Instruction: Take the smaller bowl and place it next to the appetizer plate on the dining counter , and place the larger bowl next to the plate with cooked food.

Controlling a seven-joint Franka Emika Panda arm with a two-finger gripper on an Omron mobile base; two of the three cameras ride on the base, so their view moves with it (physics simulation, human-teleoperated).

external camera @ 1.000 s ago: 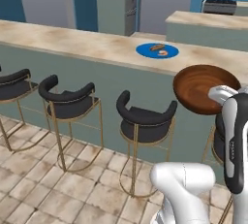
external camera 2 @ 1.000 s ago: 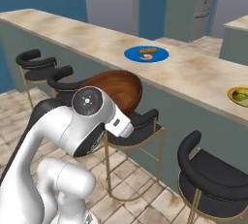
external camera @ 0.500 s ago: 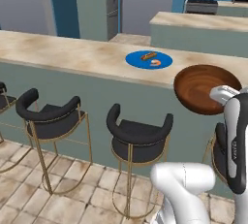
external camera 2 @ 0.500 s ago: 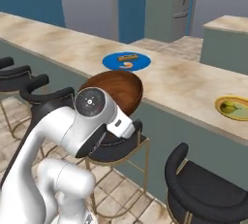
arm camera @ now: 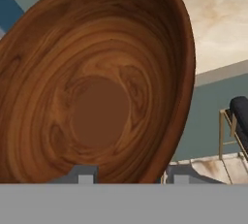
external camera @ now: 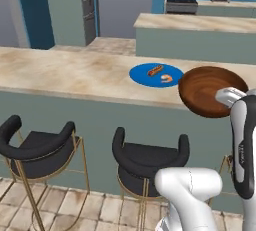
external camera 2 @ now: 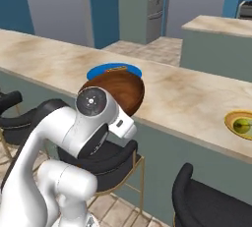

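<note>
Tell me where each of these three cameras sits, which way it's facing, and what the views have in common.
Left base view: behind the arm on its left, facing the dining counter; white arm at lower right carrying the larger bowl beside the plate with cooked food.
Right base view: behind on its right, same counter; arm at lower left, the appetizer plate far right.
Hand view: on the hand, looking into the bowl's hollow, jaws closed on its rim; fingertips at bottom.
Shared: bowl and counter in all three; blue plate in both base views.
</note>
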